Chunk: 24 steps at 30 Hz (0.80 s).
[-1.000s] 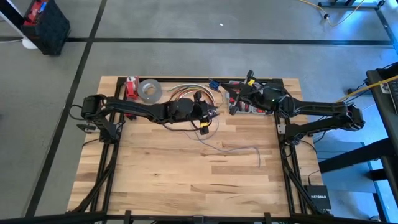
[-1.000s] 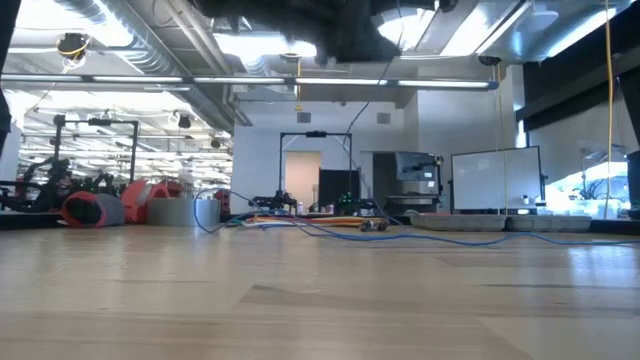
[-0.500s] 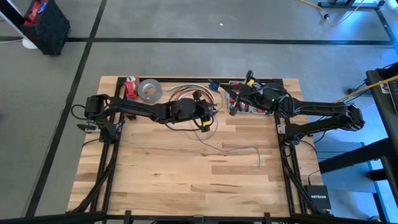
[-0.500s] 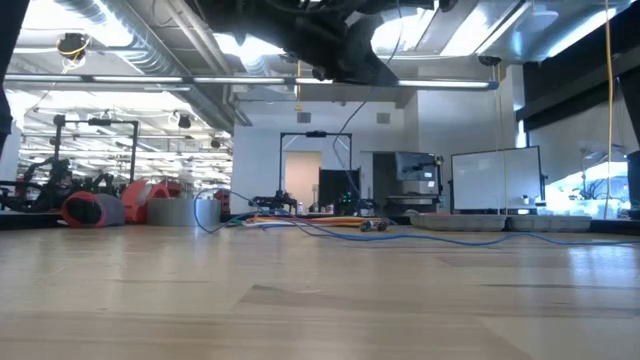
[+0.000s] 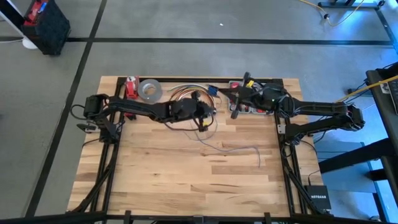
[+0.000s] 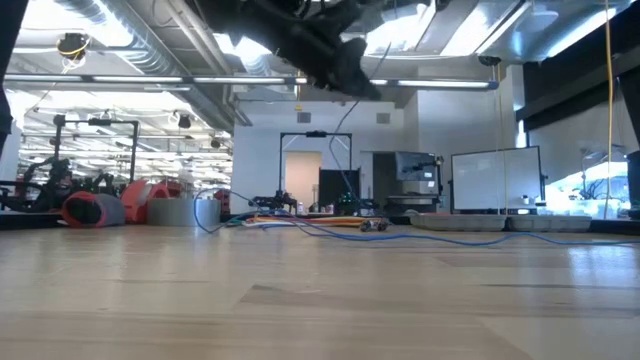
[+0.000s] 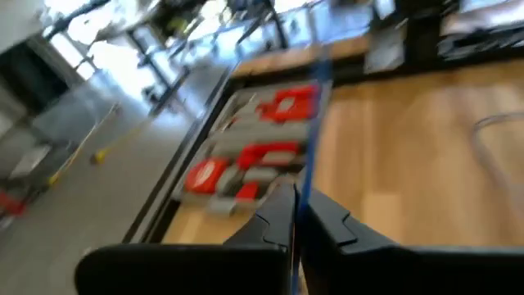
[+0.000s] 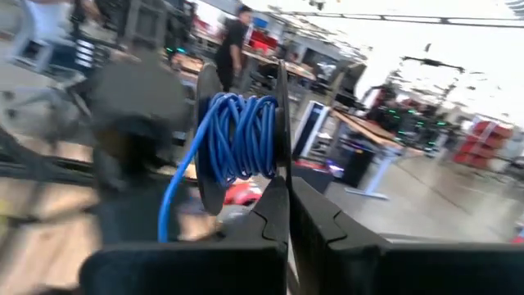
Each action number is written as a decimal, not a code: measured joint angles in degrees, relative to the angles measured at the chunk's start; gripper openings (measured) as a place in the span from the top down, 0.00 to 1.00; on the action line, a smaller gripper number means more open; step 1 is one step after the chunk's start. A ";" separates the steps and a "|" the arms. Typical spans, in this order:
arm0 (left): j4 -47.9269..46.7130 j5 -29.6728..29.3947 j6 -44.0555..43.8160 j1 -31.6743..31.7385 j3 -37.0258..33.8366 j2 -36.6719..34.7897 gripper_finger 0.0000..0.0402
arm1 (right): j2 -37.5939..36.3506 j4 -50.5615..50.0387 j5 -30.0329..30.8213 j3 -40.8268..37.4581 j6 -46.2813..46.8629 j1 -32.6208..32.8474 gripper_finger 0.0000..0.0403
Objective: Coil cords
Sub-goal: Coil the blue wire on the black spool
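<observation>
The thin bluish-grey cord point(image 5: 239, 148), trailing limp across mid-table, looks light and floppy to us; the left gripper point(image 7: 296, 215) pinches its strand, the right gripper point(image 8: 282, 192) clamps the wound blue coil point(image 8: 241, 135).

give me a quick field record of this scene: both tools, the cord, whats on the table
left tool: shut on the cord, raised above the table's far middle
right tool: shut on a spool, near the far right
spool: wound with blue cord
cord: loose end trailing over the table's middle
tool case: open, red parts inside, far right edge
tape roll: grey, far left
cable bundle: orange, red and white, arched beside the tape
table: wooden
</observation>
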 joint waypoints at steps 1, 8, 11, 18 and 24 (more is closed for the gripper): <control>-0.72 -0.66 -0.77 0.38 0.00 0.00 1.00 | 0.00 0.00 -1.17 0.00 0.43 0.00 0.99; -8.13 -5.45 -2.69 1.28 0.00 -1.49 1.00 | -0.04 -2.84 -6.42 0.00 1.99 0.00 0.99; -10.88 -5.57 -3.80 1.01 0.00 -3.25 1.00 | -0.28 -3.54 -5.33 -0.04 1.90 -0.02 0.99; -25.90 -8.81 -7.41 0.23 0.00 -7.72 1.00 | -1.96 -5.62 -4.97 -0.07 1.69 0.00 0.99; -38.45 -10.73 -13.46 1.22 0.00 -10.30 1.00 | -3.17 -9.62 -4.96 0.00 -0.24 0.00 0.99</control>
